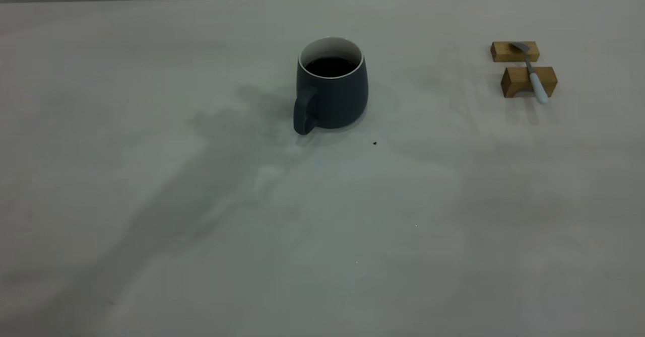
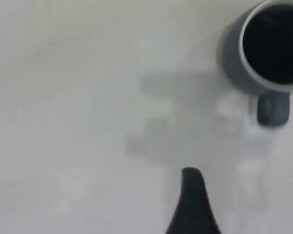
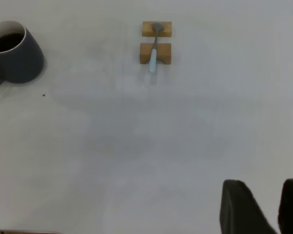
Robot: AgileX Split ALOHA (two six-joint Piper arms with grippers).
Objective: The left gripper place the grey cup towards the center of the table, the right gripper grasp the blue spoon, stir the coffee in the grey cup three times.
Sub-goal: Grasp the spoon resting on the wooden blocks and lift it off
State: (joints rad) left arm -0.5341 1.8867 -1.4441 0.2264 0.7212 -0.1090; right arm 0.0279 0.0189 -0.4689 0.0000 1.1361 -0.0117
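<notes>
The cup (image 1: 331, 89) is seen upright near the middle of the bench (image 1: 201, 256), coffee (image 1: 330, 66) inside, its handle turned toward seven o'clock in the exterior view. It is held by nothing, so the placing step is judged done. A tiny dark speck (image 1: 375, 143) lies just beside the cup at five o'clock.

Well apart, toward three o'clock from the cup, the spoon (image 1: 531, 72) is laid across two wooden blocks (image 1: 528, 81), bowl on the far block, pale handle jutting past the near one. It is untouched; grasping and all three stirs are judged still to be done.

Of the left pincer only one dark fingertip (image 2: 193, 202) is shown, clear of the cup; the pincer is open. The right pincer (image 3: 266, 207) is seen far from the spoon, its fingers (image 3: 239, 207) parted with a narrow gap, gripping nothing.
</notes>
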